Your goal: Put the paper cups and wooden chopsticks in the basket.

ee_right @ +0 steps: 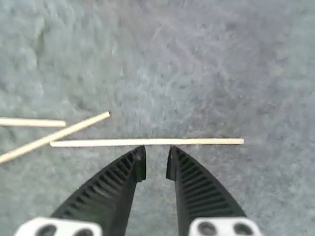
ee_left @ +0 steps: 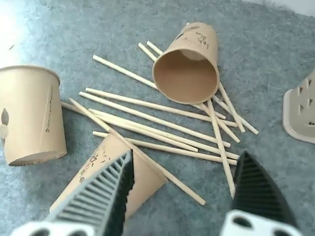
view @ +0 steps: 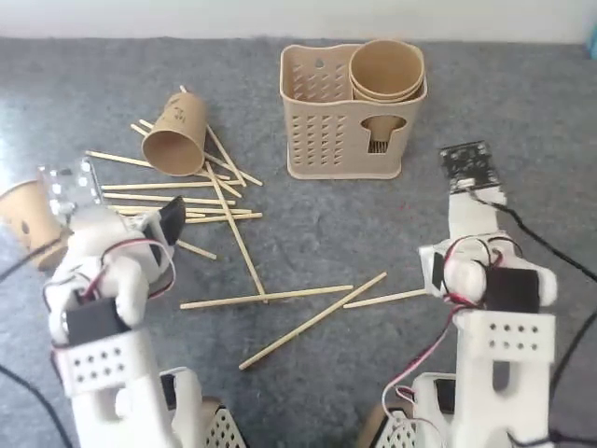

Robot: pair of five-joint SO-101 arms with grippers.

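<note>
A pale wooden chopstick (ee_right: pixel 147 142) lies flat on the grey carpet (ee_right: pixel 197 59), just beyond the right gripper (ee_right: pixel 156 156), whose jaws stand narrowly parted and empty. Best to widen them, straddle the stick's middle, press low, then close. The left gripper (ee_left: pixel 187 157) gapes wide over scattered sticks (ee_left: pixel 162 120) and 3 tan paper cups (ee_left: pixel 187 69), well apart from the beige perforated plastic basket (view: pixel 322 140).

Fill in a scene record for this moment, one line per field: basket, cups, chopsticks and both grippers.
basket: upright at the far side of the table
stacked cups: nested in one basket compartment
tipped cup: on its side over the chopstick pile
flattened cup: lying below the left gripper
third cup: beside the flattened cup
left gripper: open
right gripper: narrowly open, tips at a single chopstick
</note>
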